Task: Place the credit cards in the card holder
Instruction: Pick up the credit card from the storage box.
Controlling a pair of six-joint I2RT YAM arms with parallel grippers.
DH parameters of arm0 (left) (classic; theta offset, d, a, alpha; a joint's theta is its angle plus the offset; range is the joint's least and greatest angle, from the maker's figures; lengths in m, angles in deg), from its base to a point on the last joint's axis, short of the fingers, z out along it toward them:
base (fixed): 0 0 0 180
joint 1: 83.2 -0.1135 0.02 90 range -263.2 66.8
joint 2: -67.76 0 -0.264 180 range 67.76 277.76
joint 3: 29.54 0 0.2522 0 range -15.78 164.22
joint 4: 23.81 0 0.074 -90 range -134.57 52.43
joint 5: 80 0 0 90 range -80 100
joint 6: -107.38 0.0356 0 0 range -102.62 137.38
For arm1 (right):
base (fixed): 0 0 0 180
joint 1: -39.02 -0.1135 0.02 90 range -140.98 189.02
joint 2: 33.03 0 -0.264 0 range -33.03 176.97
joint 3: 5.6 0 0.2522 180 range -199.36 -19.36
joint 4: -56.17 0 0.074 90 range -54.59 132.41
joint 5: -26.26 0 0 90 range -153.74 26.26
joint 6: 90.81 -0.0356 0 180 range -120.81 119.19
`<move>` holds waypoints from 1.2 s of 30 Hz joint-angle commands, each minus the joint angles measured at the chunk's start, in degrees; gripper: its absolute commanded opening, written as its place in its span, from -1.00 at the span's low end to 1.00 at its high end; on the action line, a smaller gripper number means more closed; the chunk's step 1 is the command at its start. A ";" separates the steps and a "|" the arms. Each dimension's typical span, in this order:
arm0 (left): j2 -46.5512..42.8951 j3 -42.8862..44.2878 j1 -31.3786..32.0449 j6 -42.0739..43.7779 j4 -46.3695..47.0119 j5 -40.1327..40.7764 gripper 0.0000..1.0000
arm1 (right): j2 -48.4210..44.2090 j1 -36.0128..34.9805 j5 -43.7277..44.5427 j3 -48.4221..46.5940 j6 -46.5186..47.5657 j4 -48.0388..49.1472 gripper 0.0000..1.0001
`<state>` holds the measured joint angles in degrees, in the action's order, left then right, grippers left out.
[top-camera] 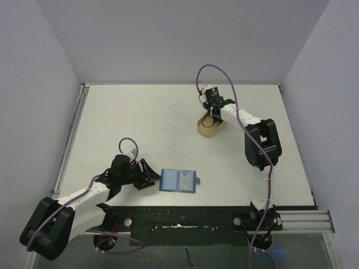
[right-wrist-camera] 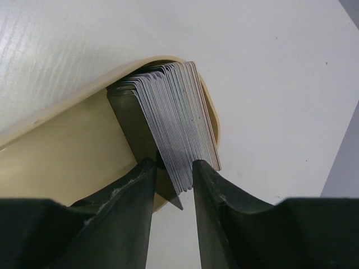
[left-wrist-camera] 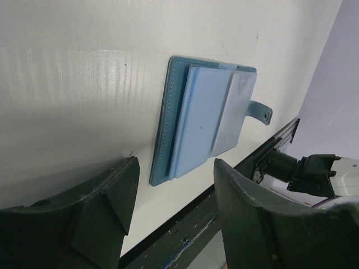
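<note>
Your right arm is up off its base, elbow bent over the right side of the surface (top-camera: pixel 140 123), forearm reaching away and leftward to the tan dish (top-camera: pixel 206 130). The right end effector (right-wrist-camera: pixel 174 168) points down into that dish. On the wrist view its two dark fingers (right-wrist-camera: pixel 126 190) straddle the near corner of the credit cards (right-wrist-camera: pixel 174 106), which stand on edge in a fanned, leaning stack against the dish's rim. Cards sit right in the gap between the fingers, but I can't tell you whether they are pinched or only flanked.

Your left arm lies low, stretched from its base rightward along the near edge, with the wrist nearly level. The left end effector (top-camera: pixel 147 174) is released and holds nothing, its jaws standing wide. It faces the card holder (top-camera: pixel 178 180), just beside it and not touching. That blue holder lies spread flat on the surface, pockets up, with its small closing tab (left-wrist-camera: pixel 261 112) sticking out at the far side.
</note>
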<state>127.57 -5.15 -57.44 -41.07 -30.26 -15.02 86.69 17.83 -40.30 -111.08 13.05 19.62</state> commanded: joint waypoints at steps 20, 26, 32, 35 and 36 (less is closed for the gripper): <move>0.80 1.06 -0.28 0.27 2.74 -1.46 0.08 | -2.50 -0.87 5.00 -3.73 1.84 1.98 -0.72; 0.22 0.76 -0.27 0.05 2.81 -1.62 0.08 | -3.88 -1.19 4.24 -3.77 -0.16 0.66 -0.76; -0.36 1.14 -0.27 -0.28 2.88 -1.62 0.08 | -6.09 -2.22 2.67 -2.68 -1.21 -1.00 -0.88; 0.37 1.07 -0.27 0.09 2.66 -1.61 0.08 | -7.03 -3.21 2.62 -2.64 -1.51 -2.10 -0.95; 0.53 0.91 -0.23 0.10 2.78 -1.62 0.07 | -7.49 -3.60 2.73 -2.50 -1.74 -2.32 -0.98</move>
<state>128.14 -5.15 -57.44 -41.56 -30.02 -15.80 84.99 15.54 -38.73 -112.27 12.22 17.37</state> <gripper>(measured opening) 0.542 0.040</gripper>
